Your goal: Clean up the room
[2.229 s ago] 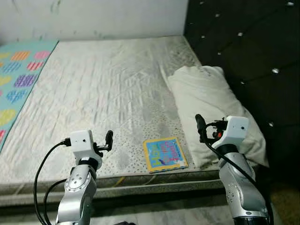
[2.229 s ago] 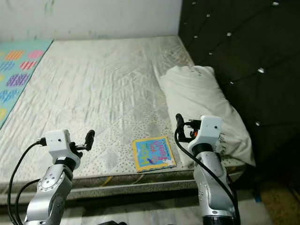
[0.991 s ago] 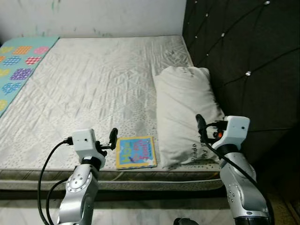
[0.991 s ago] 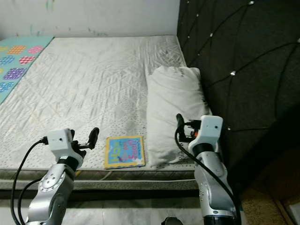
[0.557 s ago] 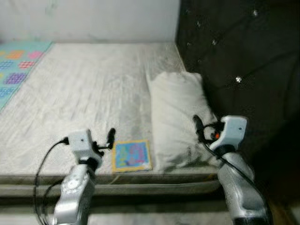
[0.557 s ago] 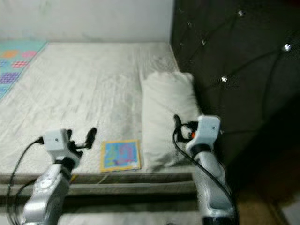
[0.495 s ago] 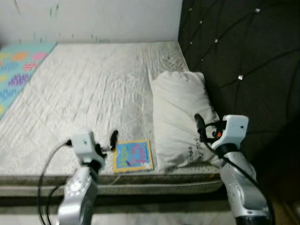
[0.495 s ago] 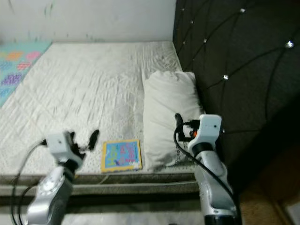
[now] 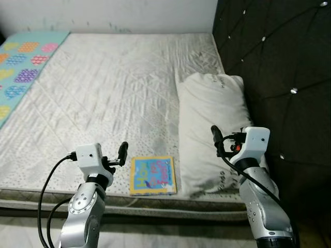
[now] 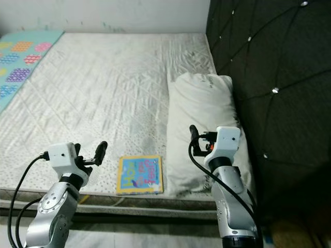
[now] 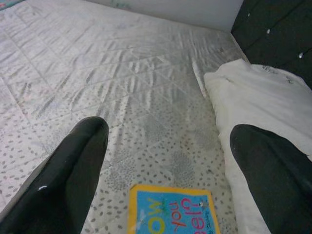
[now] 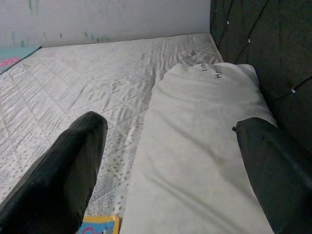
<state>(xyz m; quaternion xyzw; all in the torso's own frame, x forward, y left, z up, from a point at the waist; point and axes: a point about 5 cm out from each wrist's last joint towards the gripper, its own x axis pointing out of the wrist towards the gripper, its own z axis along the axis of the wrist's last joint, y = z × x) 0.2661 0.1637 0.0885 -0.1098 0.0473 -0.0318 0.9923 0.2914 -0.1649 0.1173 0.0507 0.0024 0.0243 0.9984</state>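
Both hands are empty with fingers spread: my left hand [image 9: 122, 153] hovers beside the picture book [image 9: 153, 175] at the bed's [image 9: 103, 93] near edge, my right hand [image 9: 215, 138] over the pillow [image 9: 212, 113]. Tidying looks barely begun; nothing is picked up.

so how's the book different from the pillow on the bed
The book is small, flat and brightly coloured; the pillow is far bigger, puffy and plain off-white. The book sits at the mattress's near edge; the pillow runs along the headboard. Both lie on the mattress, side by side.
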